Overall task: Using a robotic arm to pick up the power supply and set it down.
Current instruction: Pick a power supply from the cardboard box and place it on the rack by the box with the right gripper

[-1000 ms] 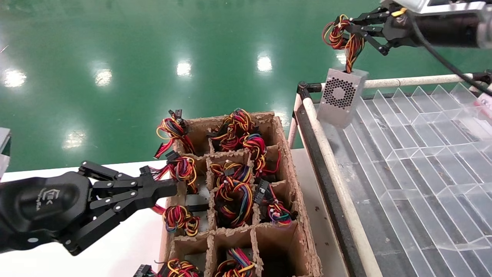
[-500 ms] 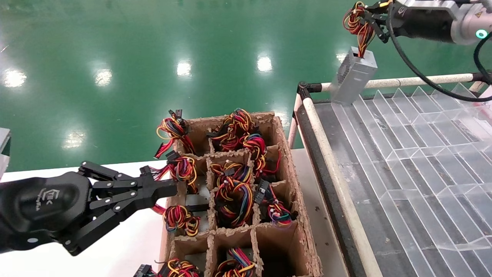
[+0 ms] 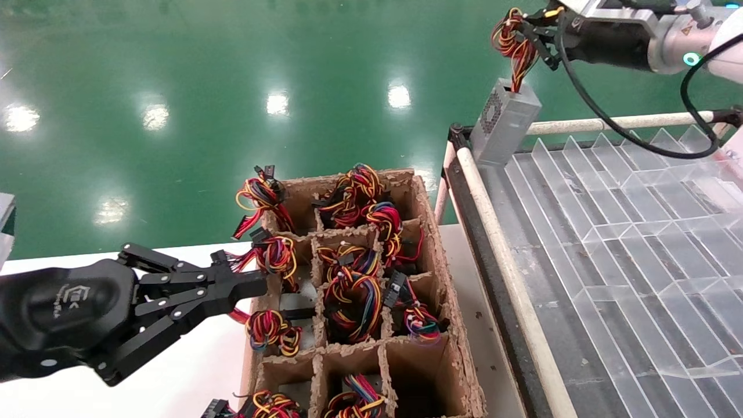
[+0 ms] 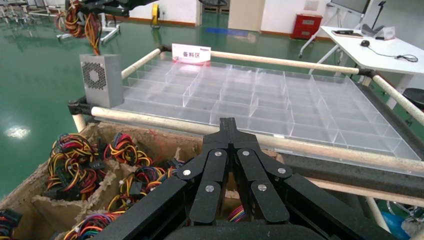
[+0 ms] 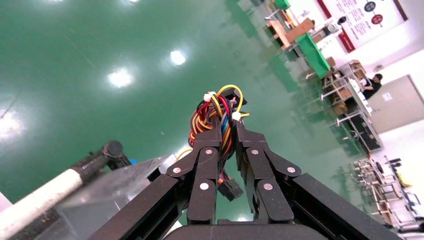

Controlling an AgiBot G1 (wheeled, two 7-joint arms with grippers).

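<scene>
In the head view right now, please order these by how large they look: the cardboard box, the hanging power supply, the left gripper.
1. Cardboard box, clearly the largest.
2. Left gripper, though it is nearer the camera, so it looks bigger than it is.
3. Power supply, farthest away, hanging by its wires from the right gripper.

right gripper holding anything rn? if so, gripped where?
Yes. The right gripper holds the power supply by its coiled wire bundle, not the metal case, which hangs below over the tray's corner. The left gripper holds nothing, parked by the cardboard box.
</scene>
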